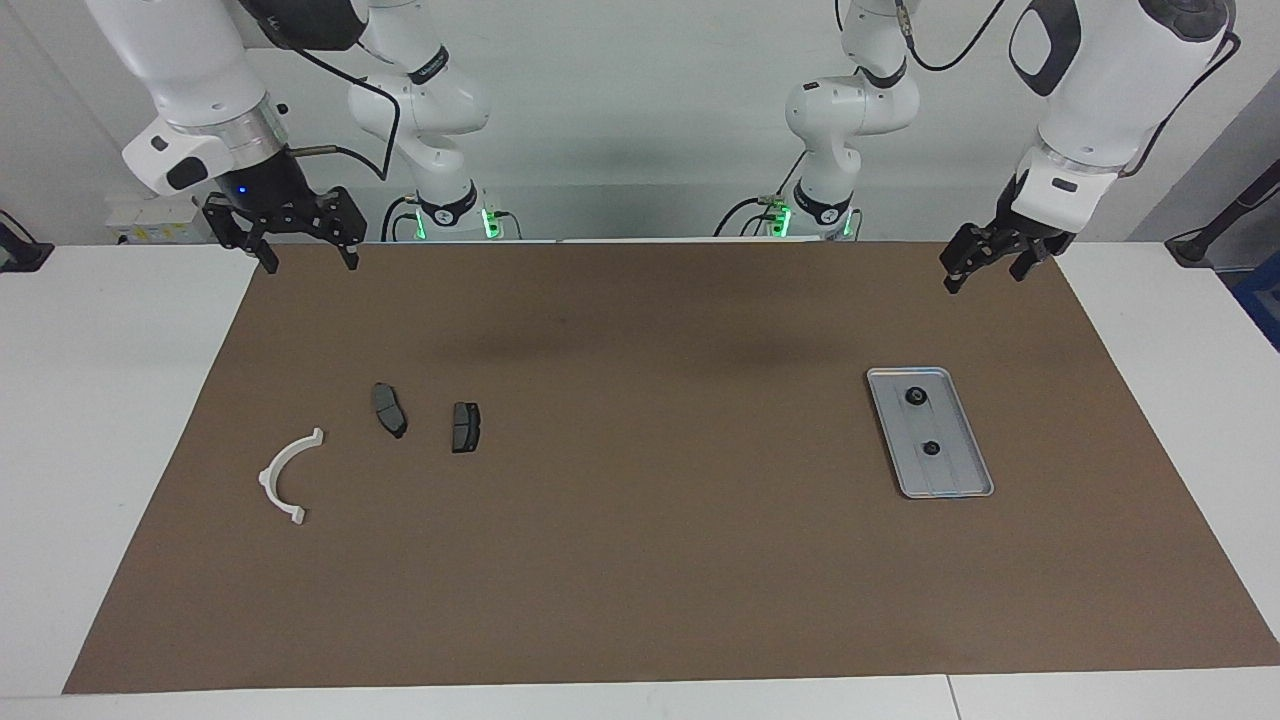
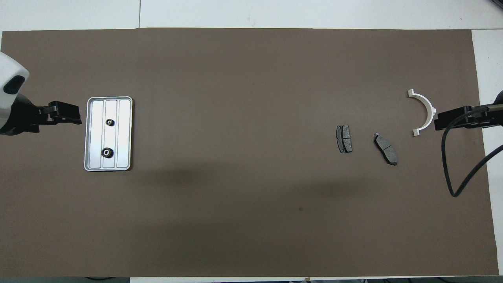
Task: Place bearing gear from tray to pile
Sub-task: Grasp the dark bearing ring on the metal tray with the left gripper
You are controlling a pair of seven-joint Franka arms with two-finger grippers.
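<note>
Overhead, reading across the brown mat (image 2: 243, 220): left gripper (image 2: 76, 118) hangs in the air at the left arm's end of the table, just beside the short edge of the tray (image 2: 123, 133); facing view shows it raised over the mat's corner nearest the robots, fingers (image 1: 953, 277) wide apart, holding nothing. Tray lies flat on the mat, long side running away from the robots. Two bearing gears sit in it, both on the middle rib, apart from each other: one bearing gear (image 2: 106, 152) nearer the robots, the other bearing gear (image 2: 110, 122) farther out. Wide stretch of bare mat follows. Then the pile, toward the right arm's end: first dark pad (image 2: 344, 138), second dark pad (image 2: 386, 149) close beside it, tilted, and the white arc bracket (image 2: 424, 111) farther from the robots than both pads. All three lie flat, none touching. Right gripper (image 2: 442, 121) appears beside the bracket from above; facing view puts it high over the mat's edge close to the robots, fingers (image 1: 268, 255) spread wide, empty.
</note>
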